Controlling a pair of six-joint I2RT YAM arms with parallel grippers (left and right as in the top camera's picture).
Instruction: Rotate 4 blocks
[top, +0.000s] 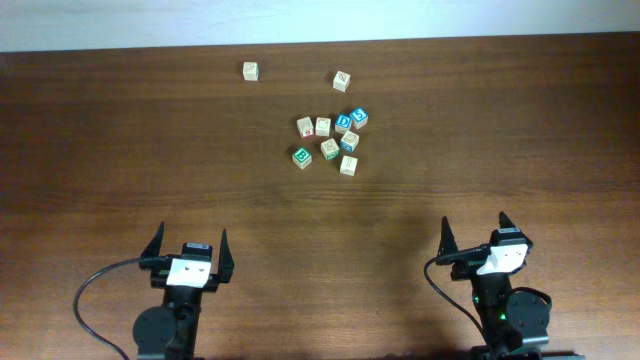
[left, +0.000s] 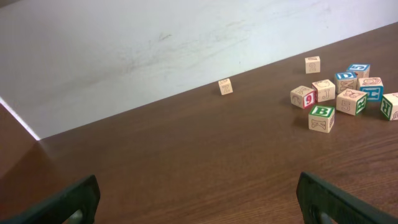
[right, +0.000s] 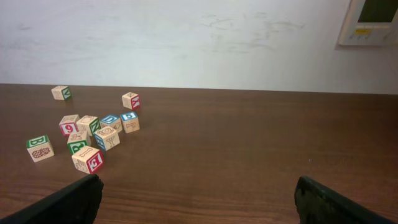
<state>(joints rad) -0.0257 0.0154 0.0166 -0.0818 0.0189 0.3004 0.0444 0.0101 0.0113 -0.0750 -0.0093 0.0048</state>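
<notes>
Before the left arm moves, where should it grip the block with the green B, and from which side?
Probably from straight above, jaws closing on two opposite side faces of the green B block. It sits flat on the table at the near-left edge of the cluster, apart from its neighbours, so there is room down both sides. The left gripper stands open.

Both arms were black. Left end effector (top: 191, 232): two tapered, pointed black fingers (top: 157, 243), white housing (top: 188, 268) behind them, round black joint (top: 160, 328) below. Right end effector (top: 474, 220): same build, same white housing. A black cable (top: 85, 300) looped off each arm. Small green lights (top: 497, 319) glowed on the right arm.
</notes>
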